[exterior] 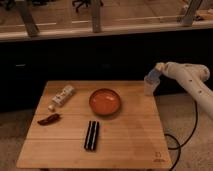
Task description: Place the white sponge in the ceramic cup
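The ceramic cup (148,89) is small and pale whitish-grey. It stands upright at the far right edge of the wooden table (125,145). The white sponge (152,76), a pale bluish-white block, is directly above the cup, its lower end at the cup's rim. My gripper (156,71) reaches in from the right on a white arm (192,80) and is shut on the sponge's upper end.
A wide orange bowl (105,101) sits mid-table, left of the cup. A white patterned bar (63,95) and a dark red object (49,119) lie at the left. A black bar (91,135) lies near the front. A cable (176,142) hangs off the table's right side.
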Robot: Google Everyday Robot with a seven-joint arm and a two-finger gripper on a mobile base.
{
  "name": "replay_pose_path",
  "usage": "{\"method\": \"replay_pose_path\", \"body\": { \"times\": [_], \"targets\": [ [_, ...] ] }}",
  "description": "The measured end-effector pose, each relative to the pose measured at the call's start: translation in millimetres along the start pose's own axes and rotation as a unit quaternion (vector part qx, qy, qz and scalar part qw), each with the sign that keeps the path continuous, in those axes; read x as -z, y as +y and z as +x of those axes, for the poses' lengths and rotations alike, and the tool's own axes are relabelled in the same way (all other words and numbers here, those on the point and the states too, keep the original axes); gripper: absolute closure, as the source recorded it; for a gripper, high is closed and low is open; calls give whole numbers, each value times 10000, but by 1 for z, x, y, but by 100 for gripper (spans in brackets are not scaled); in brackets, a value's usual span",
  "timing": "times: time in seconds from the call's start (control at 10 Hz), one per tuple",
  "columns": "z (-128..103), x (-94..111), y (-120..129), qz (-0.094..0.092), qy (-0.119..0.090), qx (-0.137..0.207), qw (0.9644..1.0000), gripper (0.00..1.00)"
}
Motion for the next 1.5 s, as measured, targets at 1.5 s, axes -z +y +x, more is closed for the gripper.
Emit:
{"method": "replay_pose_path", "body": {
  "times": [1.5],
  "targets": [
    [-7,0,-7,-74,16,144,9999,100]
  ]
}}
